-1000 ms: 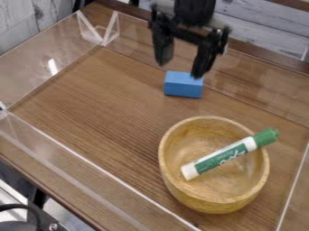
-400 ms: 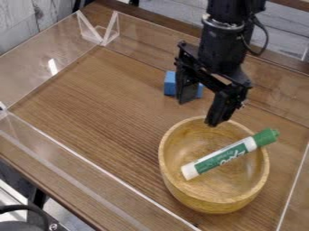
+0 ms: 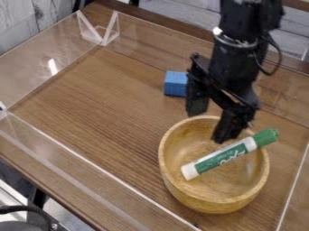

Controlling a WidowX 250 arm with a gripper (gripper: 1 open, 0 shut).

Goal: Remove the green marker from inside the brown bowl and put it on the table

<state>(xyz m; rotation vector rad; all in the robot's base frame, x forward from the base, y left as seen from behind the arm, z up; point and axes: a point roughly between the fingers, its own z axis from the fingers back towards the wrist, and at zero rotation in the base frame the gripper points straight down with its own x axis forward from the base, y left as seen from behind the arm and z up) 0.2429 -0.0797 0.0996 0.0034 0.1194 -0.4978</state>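
The green marker (image 3: 229, 154) lies slanted inside the brown bowl (image 3: 182, 177), its green cap resting on the rim at the upper right. The bowl sits at the front right of the table (image 3: 97, 99). My gripper (image 3: 212, 115) hangs open over the bowl's far rim, pointing straight down. One finger (image 3: 229, 126) reaches down close to the marker's capped end, the other finger (image 3: 194, 101) stands just beyond the rim. Nothing is between them.
A small blue block (image 3: 180, 84) lies on the table just behind the gripper. Low clear acrylic walls (image 3: 72, 149) border the tabletop on all sides.
The gripper has travelled from above the blue block toward the front right to the bowl's far rim, rolling its fingers and sinking slightly. It stayed open. The marker and bowl have not moved.
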